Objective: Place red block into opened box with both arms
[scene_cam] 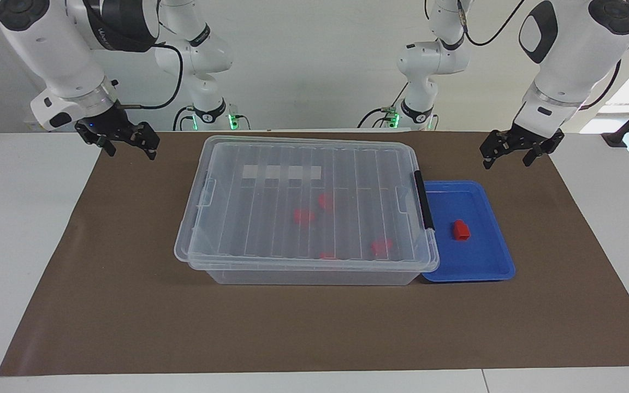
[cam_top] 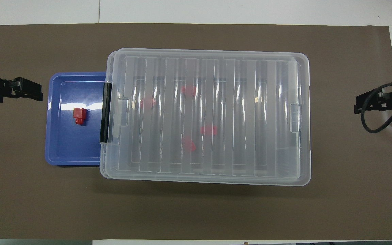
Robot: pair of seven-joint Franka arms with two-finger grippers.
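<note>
Facing view: box point(scene_cam: 306, 210) sits mid-mat, clear ribbed lid point(scene_cam: 314, 164) on and closed, black latch handle point(scene_cam: 424, 200) at the end toward the left arm. Four blurry red pieces point(scene_cam: 304, 216) show through the lid, inside the box.

Red block point(scene_cam: 461, 230) is in the blue tray point(scene_cam: 497, 262), lying on its side, narrower step pointing sideways. The tray touches the box at the latch end; in this view it is at 3 o'clock from the box, in the overhead view at 9 o'clock. The block is near the tray's middle, slightly toward the box.

Left gripper point(scene_cam: 514, 154) hangs over the brown mat point(scene_cam: 129, 316), at 1 o'clock from the tray in the facing view. Fingers apart, nothing between them, touching nothing.

Right gripper point(scene_cam: 128, 147) hangs over the mat at the right arm's end, at 10 o'clock from the box in the facing view. Fingers also apart, holding nothing.

Overhead view: both grippers are well apart from the box, one off each short end. Slim white arms with green lights point(scene_cam: 205, 82) stand at 12 o'clock in the facing view.
</note>
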